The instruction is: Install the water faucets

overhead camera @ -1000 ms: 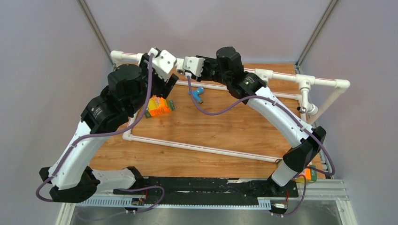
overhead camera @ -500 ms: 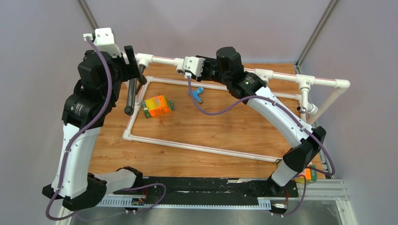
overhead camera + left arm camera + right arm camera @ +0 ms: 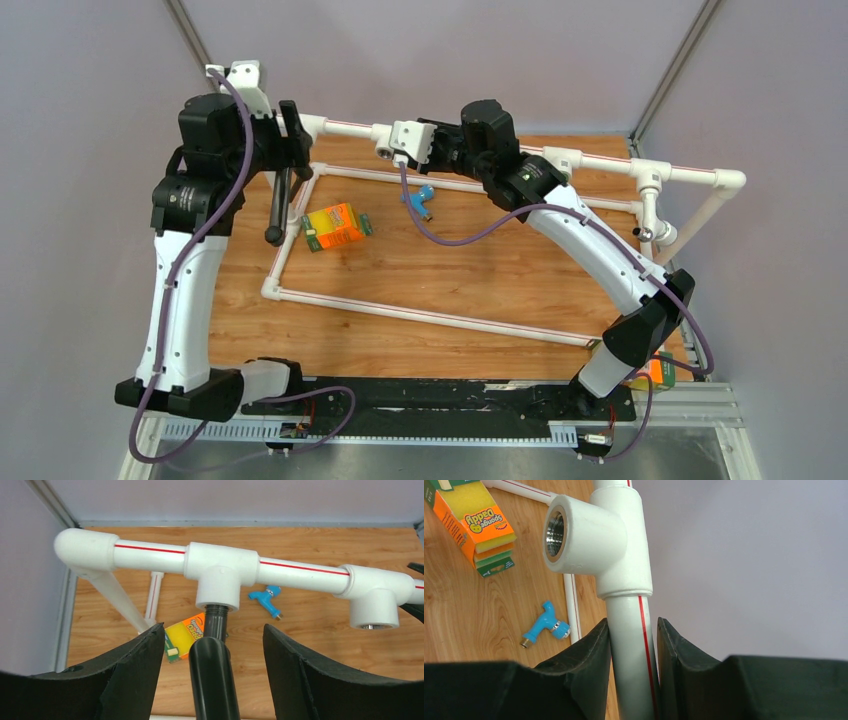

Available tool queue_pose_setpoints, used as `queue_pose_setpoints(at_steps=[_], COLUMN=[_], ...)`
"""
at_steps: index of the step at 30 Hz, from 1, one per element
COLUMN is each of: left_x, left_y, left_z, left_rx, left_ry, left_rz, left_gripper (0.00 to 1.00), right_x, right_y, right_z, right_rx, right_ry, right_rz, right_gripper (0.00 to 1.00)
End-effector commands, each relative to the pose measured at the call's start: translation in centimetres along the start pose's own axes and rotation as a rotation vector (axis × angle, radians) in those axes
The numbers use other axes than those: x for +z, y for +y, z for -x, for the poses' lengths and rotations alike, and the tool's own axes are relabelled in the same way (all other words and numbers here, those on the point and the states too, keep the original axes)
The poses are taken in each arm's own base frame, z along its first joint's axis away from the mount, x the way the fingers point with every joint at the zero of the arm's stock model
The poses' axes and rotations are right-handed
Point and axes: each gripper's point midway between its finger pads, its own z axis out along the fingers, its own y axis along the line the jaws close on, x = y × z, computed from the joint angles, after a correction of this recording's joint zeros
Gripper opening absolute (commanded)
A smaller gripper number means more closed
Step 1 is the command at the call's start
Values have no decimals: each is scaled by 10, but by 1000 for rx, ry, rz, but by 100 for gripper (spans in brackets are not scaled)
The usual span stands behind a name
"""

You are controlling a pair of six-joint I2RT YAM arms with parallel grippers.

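The long dark-brown tube faucet (image 3: 279,203) hangs from the left tee socket (image 3: 216,580) of the white pipe frame, its threaded end (image 3: 216,620) in the socket. My left gripper (image 3: 294,140) is open at it; in the left wrist view (image 3: 213,628) the fingers (image 3: 142,655) stand wide on both sides of the tube without touching. My right gripper (image 3: 437,146) is shut on the frame's top pipe (image 3: 633,645) beside an empty tee socket (image 3: 555,533). The small blue faucet (image 3: 422,200) lies on the board. No green faucet shows.
An orange sponge box (image 3: 337,226) lies on the wooden board (image 3: 480,270) inside the frame's lower pipes (image 3: 430,316). A chrome-tipped fitting (image 3: 655,233) sits on the right post. Another orange box (image 3: 661,373) lies by the right arm's base. Grey walls close in behind.
My left arm swung from over the sponge box to the rear left corner and sank a little. The dark faucet, unseen a second ago, now hangs at the left tee. The right arm stayed still.
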Motion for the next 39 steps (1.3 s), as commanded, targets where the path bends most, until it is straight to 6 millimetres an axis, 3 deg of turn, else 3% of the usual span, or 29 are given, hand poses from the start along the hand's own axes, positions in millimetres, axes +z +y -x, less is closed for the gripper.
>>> queue_pose_setpoints(at_steps=[1,8,13,15,18,23,28,30,34,39], left_x=[1,16,11,7,0,10,16,15,3,-23], left_y=[-17,-17,-37,-44,-55,-70,-83,-97,-111,-115], left_z=[-3,-26,-21,-17,-16,-32,-46,-46,-25,15], left_rx=[11,128,247,288,380,551,673,679,564,361], left_ry=[23,71,40,28,43,108,135,117,47,-67], left_rz=[-119,-171,-318,-364,-393,-304,-180,-179,-154,-167], left_gripper=[77,60,31,25,24,23,25,39,65,74], right_x=[25,25,24,24,25,27,29,30,32,33], right_y=[83,85,86,86,85,85,87,88,89,91], right_z=[-19,-19,-19,-19,-17,-16,-17,-17,-17,-17], right_rx=[151,155,155,157,159,161,160,161,162,161], right_ry=[48,43,44,42,37,36,41,41,41,44], right_rz=[242,248,251,251,250,250,253,255,260,262], right_gripper=[0,0,0,0,0,0,0,0,0,0])
